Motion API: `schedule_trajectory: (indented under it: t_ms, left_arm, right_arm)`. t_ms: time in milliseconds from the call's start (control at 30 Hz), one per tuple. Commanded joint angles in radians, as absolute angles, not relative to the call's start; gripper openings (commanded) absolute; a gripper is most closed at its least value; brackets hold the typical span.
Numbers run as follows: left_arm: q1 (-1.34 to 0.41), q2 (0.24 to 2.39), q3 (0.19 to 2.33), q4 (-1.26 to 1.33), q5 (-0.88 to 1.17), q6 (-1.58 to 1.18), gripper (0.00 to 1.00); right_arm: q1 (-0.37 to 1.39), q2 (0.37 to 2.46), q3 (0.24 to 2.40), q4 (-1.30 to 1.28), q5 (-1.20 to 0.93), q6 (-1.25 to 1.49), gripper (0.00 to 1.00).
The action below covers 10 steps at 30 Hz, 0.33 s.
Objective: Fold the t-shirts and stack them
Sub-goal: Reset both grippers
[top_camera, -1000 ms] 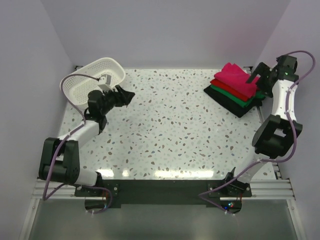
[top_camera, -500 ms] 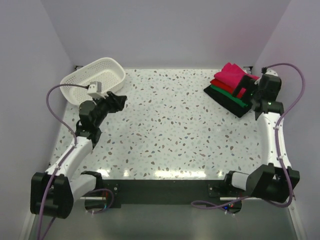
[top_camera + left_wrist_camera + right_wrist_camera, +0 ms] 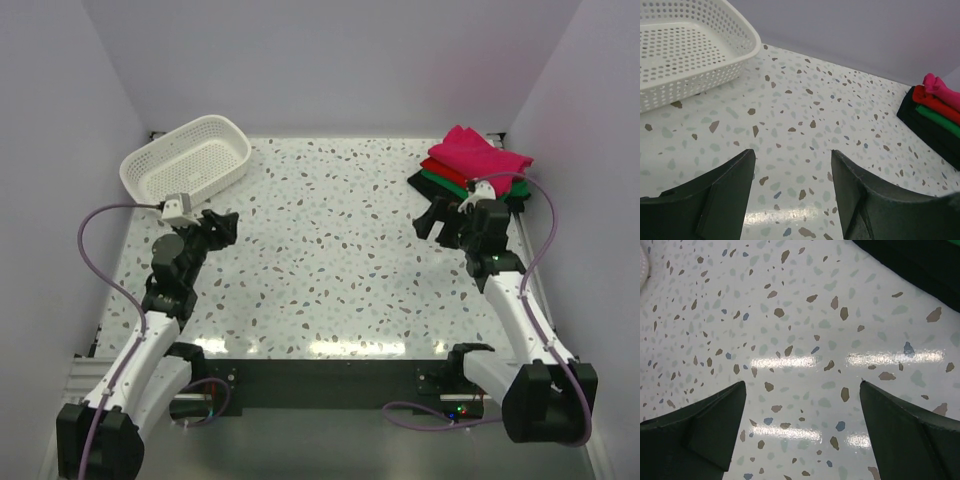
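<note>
My left gripper (image 3: 222,222) is open and holds nothing. In my left wrist view its two dark fingers (image 3: 730,195) stand apart, and I see only the speckled table (image 3: 330,250) between them. It hangs over the left side of the table, near the white basket (image 3: 140,185).

My right gripper (image 3: 432,215) is open very wide and holds nothing too. Only bare table shows between its fingers (image 3: 705,430).

The pile of shirts (image 3: 470,165) sits in the far right corner of the table. The pink shirt (image 3: 478,150) is on top. Under it lie the red shirt (image 3: 935,102), the green shirt (image 3: 937,120) and the black shirt (image 3: 927,132) at the bottom.

My right gripper is just beside the near left edge of the pile, but it does not touch it. It points away from the pile, toward the middle of the table. A bit of the black shirt peeks in at the top corner of my right wrist view.

My left gripper is well apart from the pile, across the table from it.
</note>
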State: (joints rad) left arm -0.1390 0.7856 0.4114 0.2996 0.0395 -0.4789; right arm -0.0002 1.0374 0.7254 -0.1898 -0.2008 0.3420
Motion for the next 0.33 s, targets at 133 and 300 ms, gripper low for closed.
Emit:
schedule_trajectory:
  t_ms: [133,300]
  left_arm:
    - [-0.144,0.664,0.325,0.327,-0.055,-0.446,0.67]
    - [-0.144,0.638,0.325,0.313,-0.083,-0.439,0.68]
  right_arm:
    - [0.029,0.948,0.618,0.034,-0.249,0.379,0.99]
    - [0.029,0.913,0.618,0.02,-0.236,0.368,0.99]
